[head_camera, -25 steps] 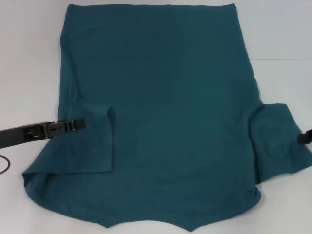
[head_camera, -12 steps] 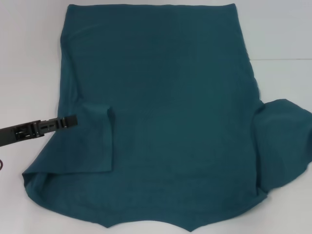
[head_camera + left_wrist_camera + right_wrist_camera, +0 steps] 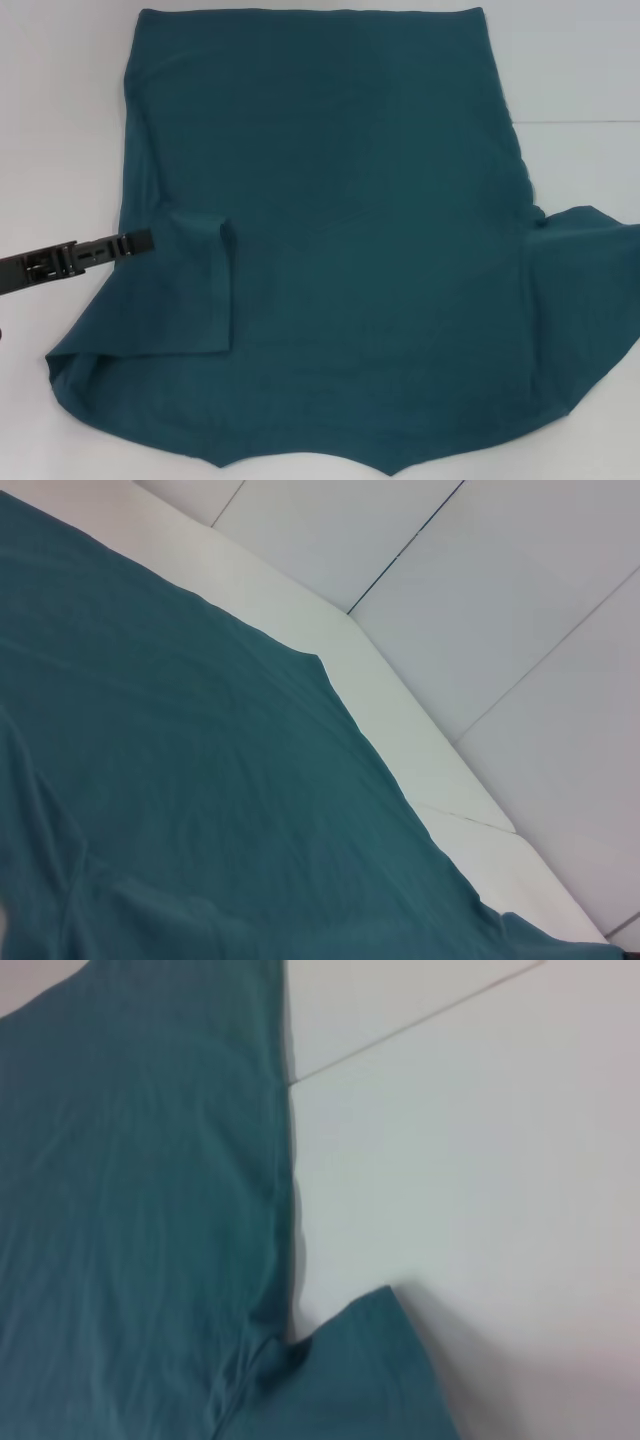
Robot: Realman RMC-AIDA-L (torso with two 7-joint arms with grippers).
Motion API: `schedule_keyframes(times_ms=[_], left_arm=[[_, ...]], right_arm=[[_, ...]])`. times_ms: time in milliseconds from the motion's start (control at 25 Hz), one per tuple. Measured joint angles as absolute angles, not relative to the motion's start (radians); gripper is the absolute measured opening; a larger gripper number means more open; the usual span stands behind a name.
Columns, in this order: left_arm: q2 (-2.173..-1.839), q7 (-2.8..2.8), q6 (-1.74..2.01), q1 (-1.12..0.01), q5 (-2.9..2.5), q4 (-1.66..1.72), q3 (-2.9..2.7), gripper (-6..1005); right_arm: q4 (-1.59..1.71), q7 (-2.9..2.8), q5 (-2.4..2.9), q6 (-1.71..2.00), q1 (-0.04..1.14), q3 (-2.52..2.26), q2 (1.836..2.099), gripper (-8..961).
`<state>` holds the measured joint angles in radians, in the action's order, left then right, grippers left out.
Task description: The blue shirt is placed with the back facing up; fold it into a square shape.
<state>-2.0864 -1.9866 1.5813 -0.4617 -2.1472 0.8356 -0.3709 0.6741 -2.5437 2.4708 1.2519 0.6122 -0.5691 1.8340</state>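
Note:
The blue shirt (image 3: 340, 220) lies spread on the white table, plain side up, hem at the far end. Its left sleeve (image 3: 190, 290) is folded inward onto the body. Its right sleeve (image 3: 590, 290) is held up off the table by my right gripper near the right border. My left gripper (image 3: 140, 240) hovers at the shirt's left edge, just beside the folded sleeve, holding nothing. The left wrist view shows shirt cloth (image 3: 200, 810) and the white table. In the right wrist view I see the shirt's side (image 3: 140, 1190) and the right sleeve (image 3: 360, 1380). My right gripper shows in no view.
White table (image 3: 60, 120) surrounds the shirt on the left and right. A thin seam line (image 3: 580, 122) crosses the table at the right. The left wrist view shows the table's far edge (image 3: 400, 710) with floor tiles (image 3: 520, 600) beyond.
My left gripper has drawn back slightly to the left, still at the shirt's edge. The right gripper has left the view at the right edge. The right sleeve has been lifted.

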Motion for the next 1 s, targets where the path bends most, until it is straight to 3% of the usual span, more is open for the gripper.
schedule_keyframes(times_ms=[280,640,1000], left_arm=[[-2.086,-1.987,1.582,-0.462,-2.138,0.836,-0.371,782],[-2.085,-1.987,1.574,-0.464,-2.111,0.836,-0.371,778],[-2.085,-1.986,1.572,-0.459,-2.089,0.835,-0.343,775]], right_arm=[[0.666,-2.544,2.440,1.312,0.634,-0.561,1.849,4],[0.660,-2.535,2.431,1.399,0.741,-0.583,1.939,4],[0.640,-2.542,2.434,1.358,0.819,-0.699,1.972,4]])
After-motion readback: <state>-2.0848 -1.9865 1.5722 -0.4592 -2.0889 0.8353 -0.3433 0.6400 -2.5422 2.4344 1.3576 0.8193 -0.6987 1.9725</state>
